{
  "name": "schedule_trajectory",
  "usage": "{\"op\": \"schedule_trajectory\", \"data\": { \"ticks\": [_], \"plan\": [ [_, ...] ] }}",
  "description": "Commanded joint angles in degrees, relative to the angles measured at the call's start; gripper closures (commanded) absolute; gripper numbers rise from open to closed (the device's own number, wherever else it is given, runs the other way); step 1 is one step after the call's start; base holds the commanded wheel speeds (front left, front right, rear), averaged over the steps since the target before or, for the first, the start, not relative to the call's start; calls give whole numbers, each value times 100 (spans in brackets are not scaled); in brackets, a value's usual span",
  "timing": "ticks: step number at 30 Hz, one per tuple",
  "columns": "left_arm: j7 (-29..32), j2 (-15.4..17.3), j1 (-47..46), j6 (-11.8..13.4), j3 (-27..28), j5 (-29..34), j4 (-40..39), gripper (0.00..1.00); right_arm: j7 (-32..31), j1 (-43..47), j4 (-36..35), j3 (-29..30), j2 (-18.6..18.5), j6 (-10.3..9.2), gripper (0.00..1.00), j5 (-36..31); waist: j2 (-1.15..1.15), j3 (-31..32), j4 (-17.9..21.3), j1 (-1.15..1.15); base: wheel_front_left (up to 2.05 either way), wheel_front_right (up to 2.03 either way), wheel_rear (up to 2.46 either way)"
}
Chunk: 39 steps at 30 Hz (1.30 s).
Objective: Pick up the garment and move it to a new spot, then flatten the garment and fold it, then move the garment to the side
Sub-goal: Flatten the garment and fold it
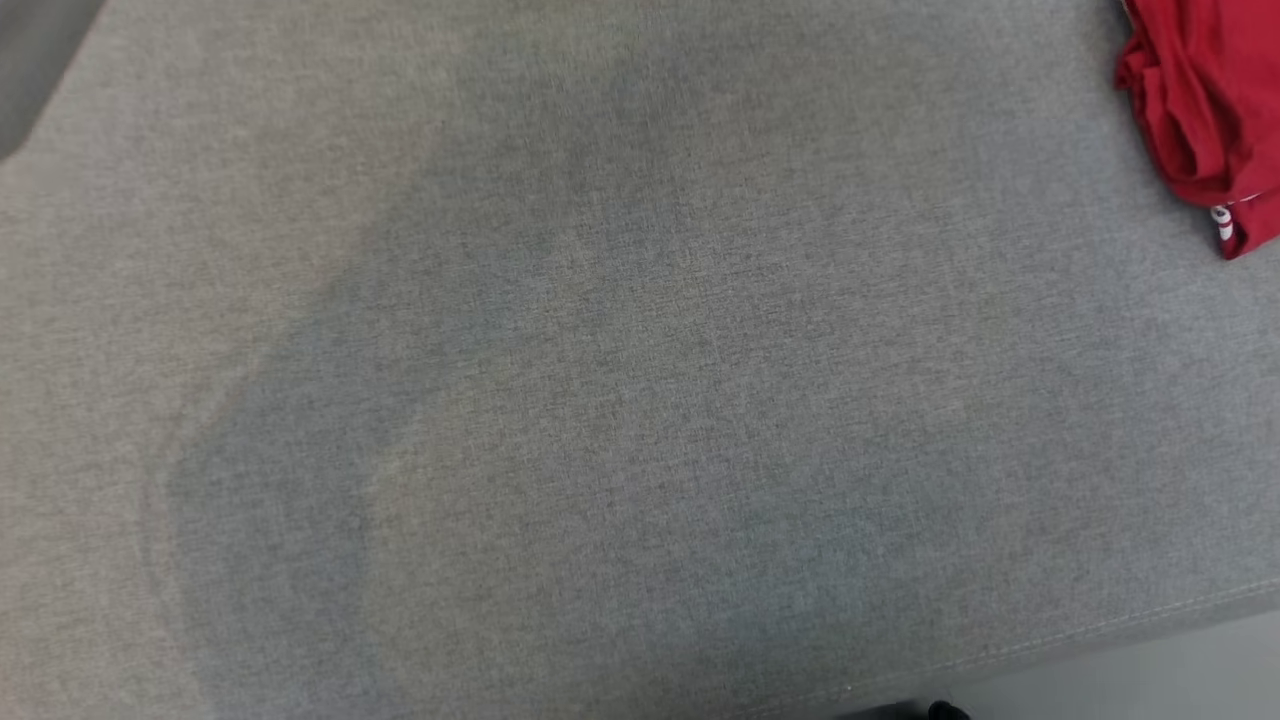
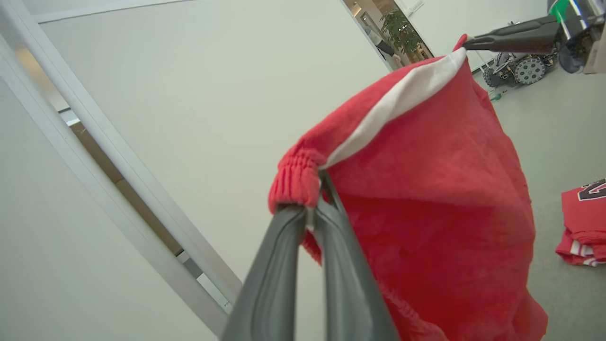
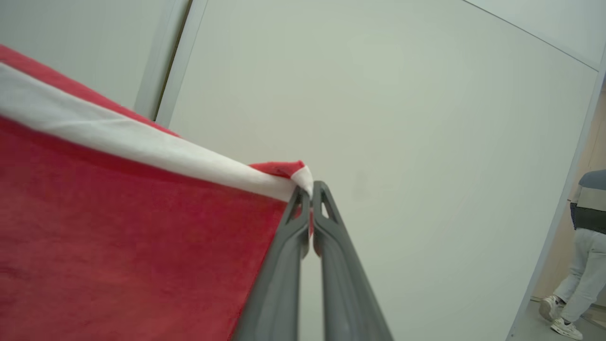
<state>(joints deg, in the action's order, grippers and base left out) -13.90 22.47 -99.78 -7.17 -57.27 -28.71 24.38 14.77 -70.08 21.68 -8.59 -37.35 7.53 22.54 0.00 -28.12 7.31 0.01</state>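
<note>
The garment [image 2: 426,199] is red fleece-like cloth with a white band along its top edge, and it hangs in the air between my two grippers. My left gripper [image 2: 315,201] is shut on one corner, at a ribbed red cuff. At the other end of the white band, my right gripper [image 3: 310,189] is shut on the garment [image 3: 118,227]. The right gripper's dark fingers [image 2: 511,38] also appear at the top right of the left wrist view, pinching the far corner. Below, the grey fabric surface [image 1: 600,400] lies bare.
Another red garment [image 1: 1205,110] lies bunched at the far right edge of the grey surface; it appears as a folded red pile [image 2: 584,222] in the left wrist view. White wall panels stand behind. A person [image 3: 580,251] walks at the right, and a wheeled machine [image 2: 518,68] stands on the floor.
</note>
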Motion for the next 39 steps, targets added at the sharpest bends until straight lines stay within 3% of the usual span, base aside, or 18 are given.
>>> {"op": "schedule_trajectory", "data": {
  "ticks": [1, 5, 11, 18, 25, 33, 39],
  "plan": [
    [-82, -64, -69, 39, 16, 199, 204, 100, 37, -63, -106, 100, 115, -8, 100, -130, 0, -793, 236, -1, 0, 0, 0],
    [-126, -66, 284, 65, 260, 691, -37, 100, 34, 391, -729, 267, 304, -8, 100, -570, 0, -1031, 238, -1, 0, 0, 0],
    [-120, 190, 1946, 30, 541, 1090, -900, 100, 37, 1826, -1643, 597, 551, -8, 100, -955, 0, -992, 20, -1, 0, 0, 0],
    [-120, 524, 4231, 135, 657, 1411, -1773, 100, 38, 3857, -2592, 1326, 1132, -8, 100, -1139, 0, -414, -143, -1, 0, 0, 0],
    [-121, 769, 6227, 330, 801, 1371, -2216, 100, 39, 5764, -2917, 1670, 1519, -9, 100, -986, 0, 388, -166, -1, 0, 0, 0],
    [-120, 717, 7871, 297, 806, 1133, -2245, 100, -33, 7261, -3108, 1597, 1385, -11, 100, -651, 0, 1126, -232, -1, 0, 0, 0],
    [-102, 851, 8601, 278, 661, 838, -2323, 100, -538, 8168, -3693, 1662, 1222, -11, 100, -508, 0, 1368, -338, -1, 0, 0, 0]
  ]
}}
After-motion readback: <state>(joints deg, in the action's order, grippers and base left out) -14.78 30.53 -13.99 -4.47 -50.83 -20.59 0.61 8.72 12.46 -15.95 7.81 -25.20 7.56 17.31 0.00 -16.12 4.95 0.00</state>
